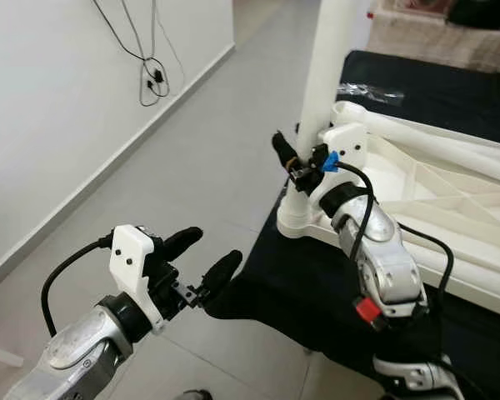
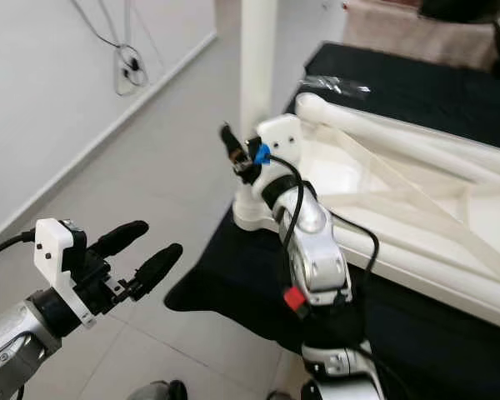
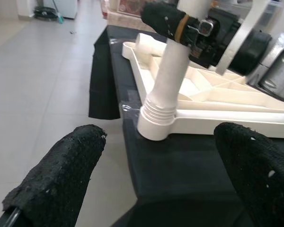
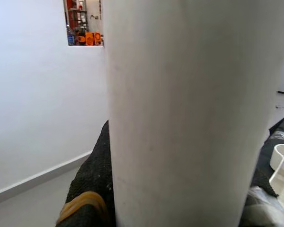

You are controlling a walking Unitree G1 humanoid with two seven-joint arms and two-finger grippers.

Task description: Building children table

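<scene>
Table leg (image 1: 327,92) upright in right fingers (image 1: 283,152)

pale grey tiled floor (image 1: 208,158) spreads left and far; a plain white wall (image 1: 50,117) with white skirting stands left; black cables (image 1: 150,75) hang down it

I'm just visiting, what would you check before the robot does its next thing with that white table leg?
1. Right pincer around the upright white leg: ok, black fingers on both sides of it.
2. Leg standing in the corner socket of the upturned tabletop: ok, upright.
3. Leg screwed fully home: cannot tell, threads still show at its base.
4. Left pincer free to help: ok, open, holding nothing, short of the leg.
5. Tabletop steady on the black cloth: ok, lying flat.
6. Second leg out of the way: ok, lying across the tabletop.
</scene>
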